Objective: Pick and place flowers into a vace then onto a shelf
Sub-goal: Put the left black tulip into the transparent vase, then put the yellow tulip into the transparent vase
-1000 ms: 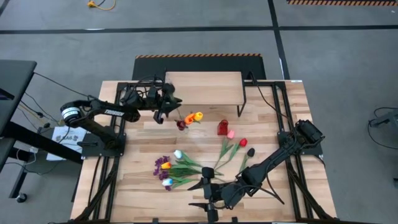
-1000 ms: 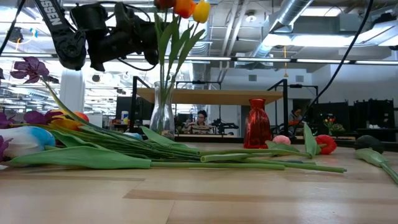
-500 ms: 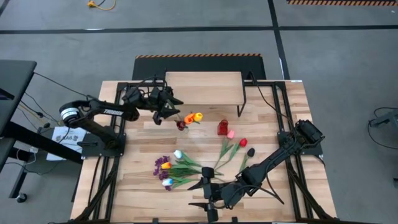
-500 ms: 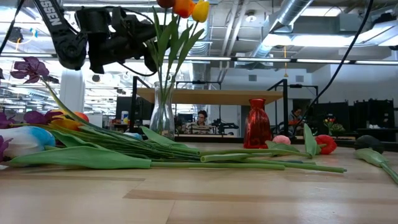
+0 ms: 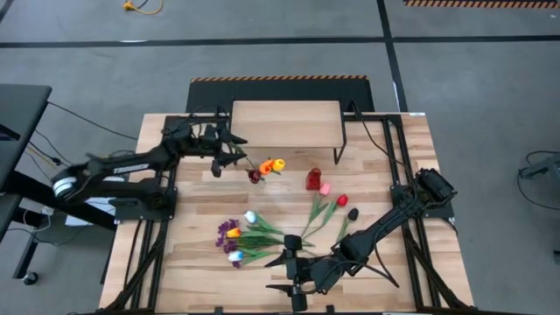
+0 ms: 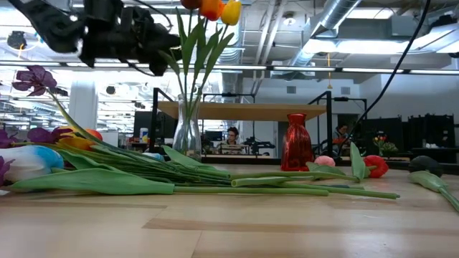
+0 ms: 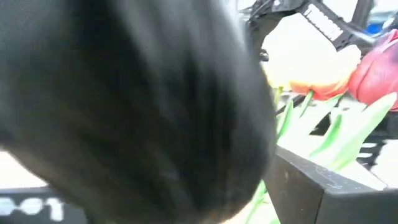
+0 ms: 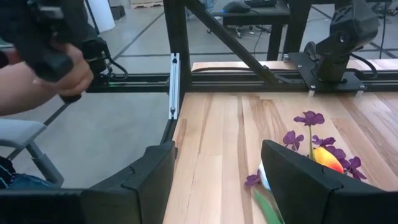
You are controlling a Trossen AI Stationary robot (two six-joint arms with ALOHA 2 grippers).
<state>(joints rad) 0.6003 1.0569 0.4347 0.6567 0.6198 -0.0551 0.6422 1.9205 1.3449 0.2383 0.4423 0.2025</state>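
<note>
The left gripper (image 5: 229, 156) hovers above the desk (image 5: 394, 184) just beside the clear vase (image 6: 187, 134), on the vase's left in the high view; its fingers are partly open, though the left wrist view is mostly blocked by a dark blur with tulip heads close behind it; three flowers (image 5: 269, 166) already stand upright in that vase, red, orange and yellow heads up top; the shelf (image 5: 286, 122) sits directly behind the vase, toward the far edge, so the lift onto it looks short and straight back; the left arm is plainly the nearer one for that.

Down at the near edge the right gripper (image 5: 289, 273) rests with fingers partly open and nothing between them; the loose flowers on the desk (image 5: 248, 238) lie just ahead of it, stems running roughly left to right with heads toward the left; a second bunch (image 5: 328, 210) fans toward the small red vase (image 5: 313, 179); that red vase stands close to the clear one's right and could be clipped; in the right wrist view a person's hand (image 8: 62, 62) shows beyond the desk.
</note>
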